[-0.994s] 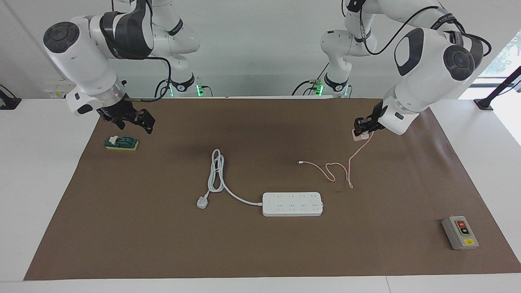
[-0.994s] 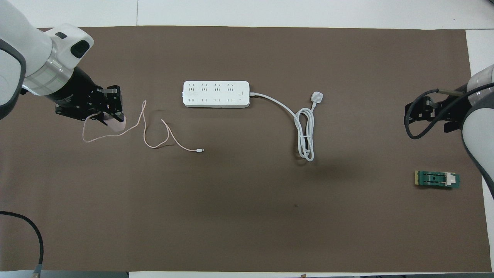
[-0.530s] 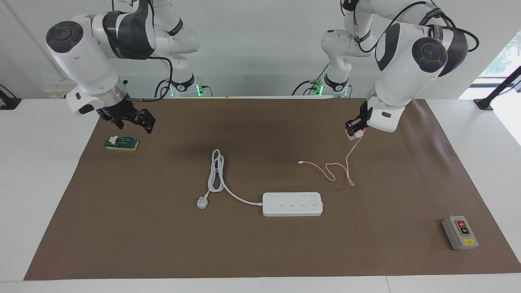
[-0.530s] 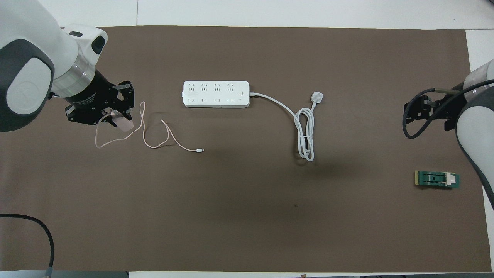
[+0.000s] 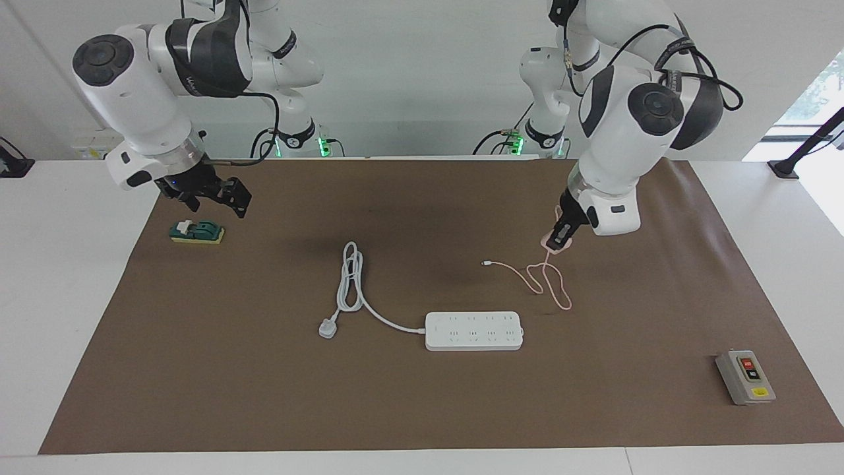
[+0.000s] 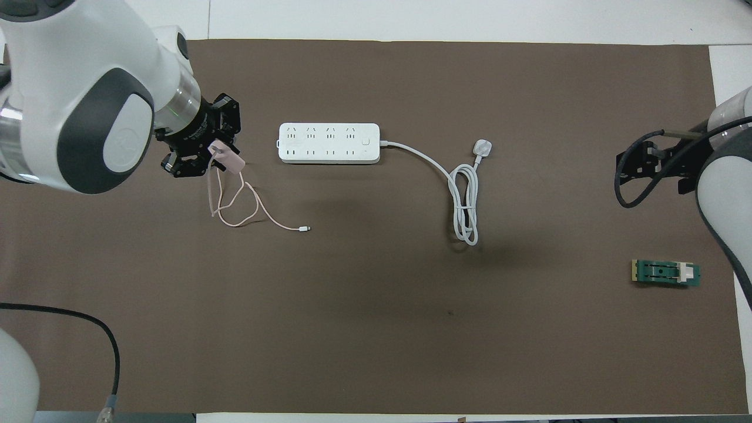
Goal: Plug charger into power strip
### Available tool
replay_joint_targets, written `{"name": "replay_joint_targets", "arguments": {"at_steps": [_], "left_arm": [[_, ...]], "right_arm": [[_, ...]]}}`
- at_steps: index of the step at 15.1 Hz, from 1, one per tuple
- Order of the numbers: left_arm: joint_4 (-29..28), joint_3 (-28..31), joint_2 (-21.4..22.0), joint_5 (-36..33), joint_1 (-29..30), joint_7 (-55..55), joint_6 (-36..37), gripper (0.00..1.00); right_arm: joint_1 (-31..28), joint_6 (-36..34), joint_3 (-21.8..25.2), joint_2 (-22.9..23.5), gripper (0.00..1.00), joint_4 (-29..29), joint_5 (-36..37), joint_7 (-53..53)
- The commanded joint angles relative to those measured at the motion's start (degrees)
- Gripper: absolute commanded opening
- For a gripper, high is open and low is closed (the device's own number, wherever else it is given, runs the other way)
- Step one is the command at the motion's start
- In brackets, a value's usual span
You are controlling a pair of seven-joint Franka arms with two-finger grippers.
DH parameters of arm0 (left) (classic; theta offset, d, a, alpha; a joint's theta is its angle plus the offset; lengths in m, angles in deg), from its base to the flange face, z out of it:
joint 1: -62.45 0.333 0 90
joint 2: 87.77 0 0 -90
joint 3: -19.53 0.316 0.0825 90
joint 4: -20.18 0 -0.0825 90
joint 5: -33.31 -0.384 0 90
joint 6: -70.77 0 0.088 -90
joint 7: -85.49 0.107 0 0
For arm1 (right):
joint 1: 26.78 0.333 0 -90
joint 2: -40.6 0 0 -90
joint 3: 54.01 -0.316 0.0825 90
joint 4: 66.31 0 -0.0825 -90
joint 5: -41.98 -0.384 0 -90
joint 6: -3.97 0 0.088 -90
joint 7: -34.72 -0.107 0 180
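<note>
My left gripper (image 6: 218,154) is up in the air over the brown mat (image 6: 376,329), toward my left arm's end of the table, its fingertips clamped on the small pale-pink cube-shaped charger (image 6: 226,158). The charger's long thin pink cable (image 6: 235,202) hangs down from it and loops on the mat, ending in a tiny connector (image 6: 304,228) that lies nearer to me than the flat white oblong power strip (image 6: 329,143). That strip lies flat on the mat with its sockets facing up, just beside the spot my left gripper hangs over. Its thick white cord (image 6: 464,200) runs toward my right arm's end, coils once, and ends in a grey-white three-pin plug (image 6: 482,147). My right gripper (image 6: 646,170) waits with its fingers apart and holding nothing, above the mat near a small green block (image 6: 665,273) at that end.
</note>
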Motion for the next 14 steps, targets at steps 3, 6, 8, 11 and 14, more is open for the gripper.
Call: {"name": "replay_joint_targets", "arguments": {"at_steps": [3,6,8,11,14], "left_arm": [[1.21,0.91,-5.06,-2.75,-4.70,-19.63,-6.85,0.00],[1.12,0.91,-6.55,-5.57,-4.89,-29.65,-7.64,0.00],[1.04,0.91,-7.87,-8.98,-5.67,-36.42,-10.36,0.00],[1.12,0.82,-9.72,-12.17,-5.94,-44.87,-10.63,0.00],[1.04,0.82,-11.56,-12.17,-6.38,-47.43,-11.16,0.00]], "right_arm": [[-1.73,-1.45,-1.55,1.28,1.00,-1.93,1.11,1.68],[-1.73,-1.72,-2.08,1.28,1.00,-1.93,1.11,1.50],[-2.08,-1.80,-2.17,1.10,1.00,-1.93,0.94,1.50],[-2.08,-1.89,-2.08,1.10,1.00,-1.84,0.85,1.50],[-2.08,-2.24,-2.08,1.10,1.00,-1.84,0.85,1.50]]}}
